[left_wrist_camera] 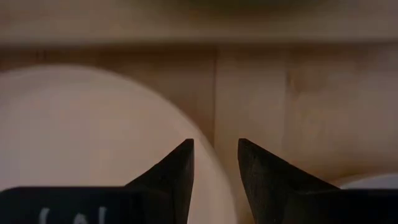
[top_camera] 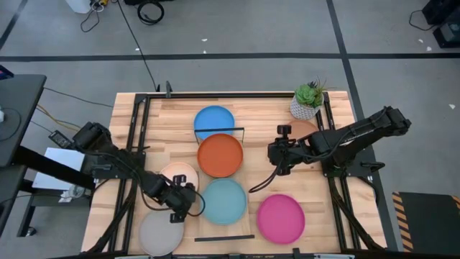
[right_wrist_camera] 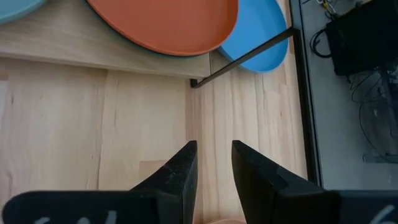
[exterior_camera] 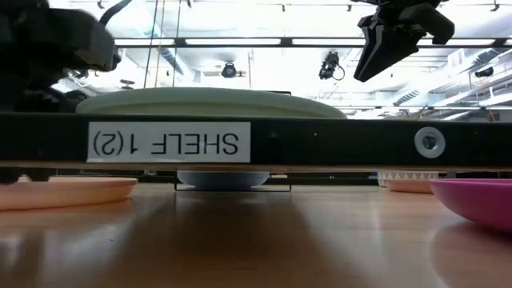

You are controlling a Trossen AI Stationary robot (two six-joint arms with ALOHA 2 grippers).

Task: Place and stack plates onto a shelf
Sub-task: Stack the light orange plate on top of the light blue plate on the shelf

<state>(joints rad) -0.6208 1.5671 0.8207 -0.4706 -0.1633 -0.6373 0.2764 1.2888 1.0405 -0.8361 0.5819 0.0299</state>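
Observation:
The shelf (top_camera: 244, 173) is a light plank with a black wire frame (top_camera: 220, 132) at its far end. On it lie the orange plate (top_camera: 220, 155) and the light teal plate (top_camera: 224, 200). The blue plate (top_camera: 213, 119) lies at the shelf's far end. On the table lie the cream plate (top_camera: 177, 173), the grey plate (top_camera: 158, 234) and the magenta plate (top_camera: 280, 218). The tan plate (top_camera: 305, 129) is mostly hidden under the right arm. My left gripper (left_wrist_camera: 215, 149) is narrowly open above the cream plate's rim (left_wrist_camera: 208, 163). My right gripper (right_wrist_camera: 214, 149) hangs narrowly open over bare wood, right of the orange plate.
A green plant in a white pot (top_camera: 307, 101) stands at the far right corner. Black frame rails (top_camera: 136, 137) run along the table's left and right sides. In the low view the shelf's labelled edge (exterior_camera: 168, 142) spans the picture. Bare wood (top_camera: 262, 180) lies between shelf and right arm.

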